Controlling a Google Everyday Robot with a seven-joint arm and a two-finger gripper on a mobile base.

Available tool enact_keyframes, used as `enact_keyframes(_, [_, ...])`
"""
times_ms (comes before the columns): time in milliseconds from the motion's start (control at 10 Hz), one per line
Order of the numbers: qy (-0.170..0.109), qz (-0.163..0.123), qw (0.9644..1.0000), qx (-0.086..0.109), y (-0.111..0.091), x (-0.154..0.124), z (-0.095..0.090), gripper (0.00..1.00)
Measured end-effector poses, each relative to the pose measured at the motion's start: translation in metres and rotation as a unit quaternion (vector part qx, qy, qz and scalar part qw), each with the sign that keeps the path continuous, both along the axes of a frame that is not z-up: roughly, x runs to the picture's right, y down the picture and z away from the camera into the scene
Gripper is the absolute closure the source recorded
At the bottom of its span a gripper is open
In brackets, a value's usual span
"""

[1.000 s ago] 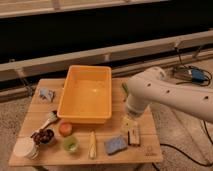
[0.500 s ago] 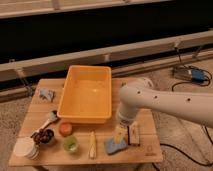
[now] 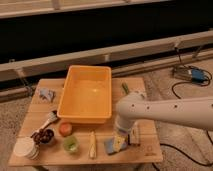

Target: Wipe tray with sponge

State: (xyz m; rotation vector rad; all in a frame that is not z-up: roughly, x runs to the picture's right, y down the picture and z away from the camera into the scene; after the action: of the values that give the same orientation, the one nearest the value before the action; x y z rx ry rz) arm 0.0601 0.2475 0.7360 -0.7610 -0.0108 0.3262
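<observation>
Sponge [image 3: 112, 146] sits just beneath the spread gripper [image 3: 121, 139], near the tray [image 3: 85, 116].

I see the tray [image 3: 64, 96] on the middle of the table [image 3: 150, 146], toward the back, with a rag [image 3: 46, 93] lying to its left, apart from it. The sponge [image 3: 111, 146] lies near the front edge, before the tray's right corner. My gripper [image 3: 122, 139] is right over it.
</observation>
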Motion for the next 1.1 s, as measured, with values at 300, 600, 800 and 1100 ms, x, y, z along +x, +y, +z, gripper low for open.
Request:
enact_keyframes(300, [0.018,0.0,0.9996,0.022,0.011,-0.012,0.014,0.2])
enact_keyframes(600, [0.033,0.0,0.9989,0.032,0.016,-0.018,0.026,0.2])
enact_keyframes(800, [0.046,-0.005,0.9986,0.027,0.023,-0.015,0.034,0.2])
enact_keyframes(1100, [0.056,-0.016,0.9981,0.02,0.032,-0.01,0.034,0.2])
